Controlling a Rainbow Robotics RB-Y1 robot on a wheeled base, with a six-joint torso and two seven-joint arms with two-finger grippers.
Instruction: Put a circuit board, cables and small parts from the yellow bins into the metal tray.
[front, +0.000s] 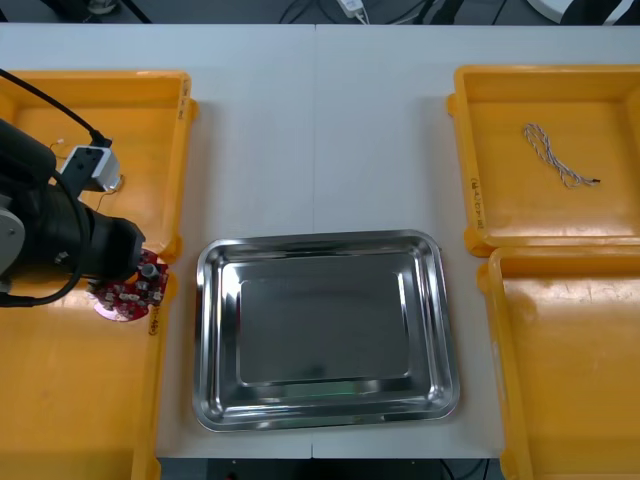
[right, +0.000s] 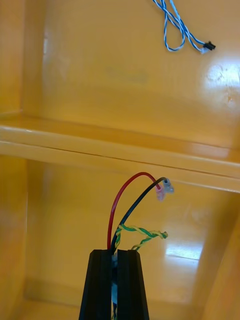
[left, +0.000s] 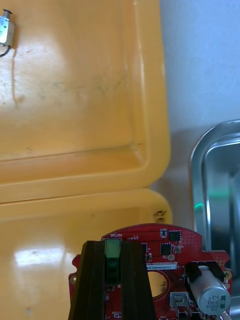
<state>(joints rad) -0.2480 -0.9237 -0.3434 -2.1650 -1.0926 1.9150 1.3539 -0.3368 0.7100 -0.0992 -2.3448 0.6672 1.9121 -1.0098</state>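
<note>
Nearest in, on the desk's (front: 320, 130) left side, the left gripper (left: 112, 245) has its fingers pinched narrow on a green part standing on the board (left: 170, 245). The round red board is held right at the seam where the near left bin (front: 70, 400) meets the far left bin (front: 150, 130), at the near bin's far inner corner. Just beside it, across a strip of bare desk, sits the tray (front: 208, 340), bare and shiny, in the middle of the desk close to its near edge, with its far left corner the closest part to the board. Over on the right, the right gripper (right: 116, 252) is above the near right bin (right: 65, 240), fingers squeezed almost together on a cable bundle (right: 118, 235). A red wire and a black wire arch out of the tips to a small pale plug, and a yellow-green twisted pair curls beside them. The bundle stays short of the rim shared with the far right bin (front: 540, 200); whether its loose ends touch the floor, I cannot tell. Farther back, a small metal part (left: 6, 31) lies on the far left bin's floor, well apart from the board. A blue-and-white cable (front: 556, 155) lies loose near the middle of the far right bin, its dark end pointing toward the desk's right edge.
</note>
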